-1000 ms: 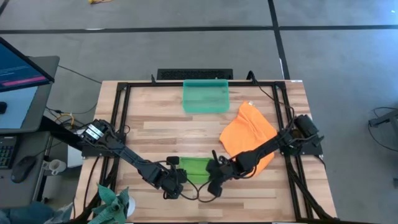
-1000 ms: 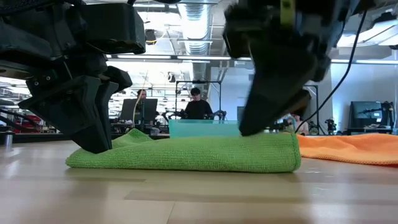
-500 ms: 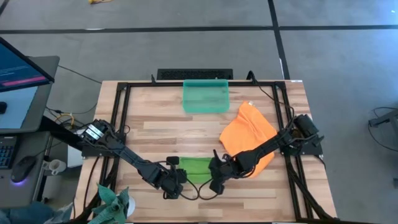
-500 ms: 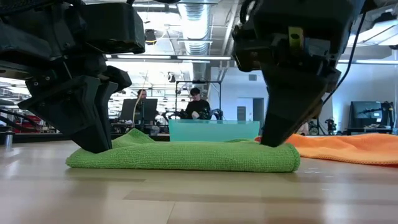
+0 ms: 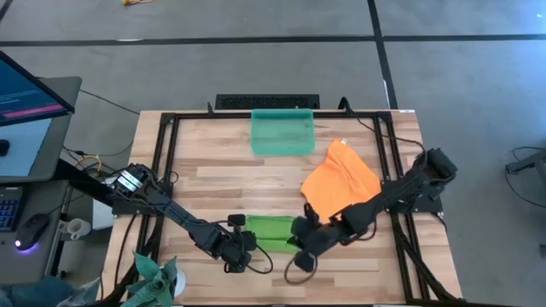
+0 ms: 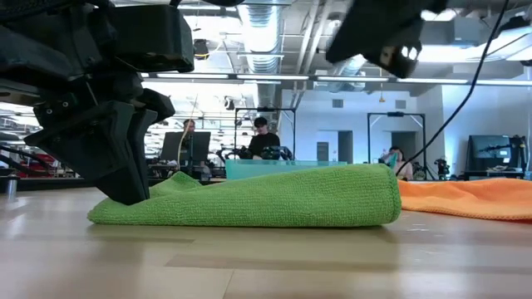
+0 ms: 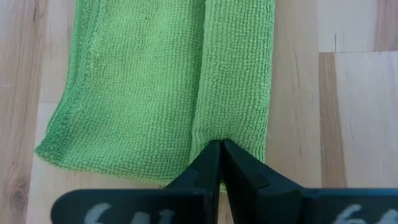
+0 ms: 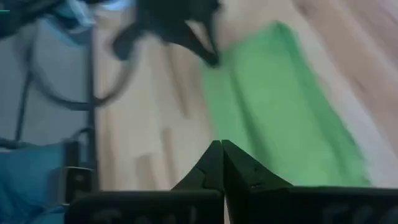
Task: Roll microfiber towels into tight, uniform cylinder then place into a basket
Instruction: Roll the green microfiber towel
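Note:
The lime green towel (image 5: pixel 271 231) lies near the table's near edge, its near part rolled over into a thick fold (image 6: pixel 332 195). My left gripper (image 5: pixel 242 245) is shut at the towel's left end (image 7: pixel 155 93). My right gripper (image 5: pixel 299 246) is shut and empty, raised above the towel's right end; only its lower part shows at the top of the low view (image 6: pixel 391 50). The orange towel (image 5: pixel 341 183) lies spread flat at the right. The teal basket (image 5: pixel 282 131) stands at the far edge. My left gripper presses its shut fingertips (image 7: pixel 221 149) down on the left end of the towel's rolled part (image 7: pixel 233 124), coming from above at a slant from the table's left. The towel lies on the table, creased beside the fingertips. Whether any cloth is caught between the fingers, I cannot tell.
A dark teal spiky plant-like thing (image 5: pixel 158 281) sits at the near left corner. Black frame rails (image 5: pixel 166 170) run along the table's sides. A monitor (image 5: pixel 30 102) stands off the left edge. People sit in the room behind (image 6: pixel 262 141).
My right gripper has lifted off the green towel's right end and gone up and a little toward the table's right edge. The towel's right part now stands somewhat higher; its left end under my left gripper has stayed in place.

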Tool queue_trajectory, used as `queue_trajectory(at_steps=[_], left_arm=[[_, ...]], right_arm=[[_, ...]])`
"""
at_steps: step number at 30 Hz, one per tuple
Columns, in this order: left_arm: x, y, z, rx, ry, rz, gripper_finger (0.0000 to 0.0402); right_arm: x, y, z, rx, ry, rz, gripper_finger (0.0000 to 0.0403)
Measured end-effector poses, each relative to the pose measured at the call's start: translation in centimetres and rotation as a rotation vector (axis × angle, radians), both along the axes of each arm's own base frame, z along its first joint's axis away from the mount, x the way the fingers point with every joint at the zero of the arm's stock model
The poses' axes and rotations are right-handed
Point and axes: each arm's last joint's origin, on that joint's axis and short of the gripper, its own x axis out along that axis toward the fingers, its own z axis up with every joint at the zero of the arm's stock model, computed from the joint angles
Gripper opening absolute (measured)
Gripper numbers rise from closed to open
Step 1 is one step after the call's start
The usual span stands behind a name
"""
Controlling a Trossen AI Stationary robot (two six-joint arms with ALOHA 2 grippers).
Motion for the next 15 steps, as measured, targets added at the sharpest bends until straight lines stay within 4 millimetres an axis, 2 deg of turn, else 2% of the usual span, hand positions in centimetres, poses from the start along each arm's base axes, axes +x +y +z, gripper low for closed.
queue_trajectory(at_steps=[2, 4, 7, 10, 15], left_arm=[[0.0, 0.0, 0.0, -0.001, -0.001, 0.003, 0.0011], [0.0, 0.0, 0.0, -0.001, -0.001, 0.003, 0.0011], [0.0, 0.0, 0.0, 0.000, -0.001, 0.004, 0.0011], [0.0, 0.0, 0.0, -0.002, -0.001, 0.005, 0.0011], [0.0, 0.0, 0.0, -0.006, 0.001, 0.006, 0.0011]], right_arm=[[0.5, 1.0, -0.9, -0.006, -0.033, 0.046, 0.0016], [1.3, 1.8, -2.5, 0.000, -0.041, 0.082, 0.0015], [2.1, 1.9, -5.2, 0.009, 0.018, 0.109, 0.0016], [2.7, 1.4, -7.0, 0.025, 0.078, 0.089, 0.0019], [3.1, -0.1, -7.8, 0.031, 0.146, 0.009, 0.0019]])
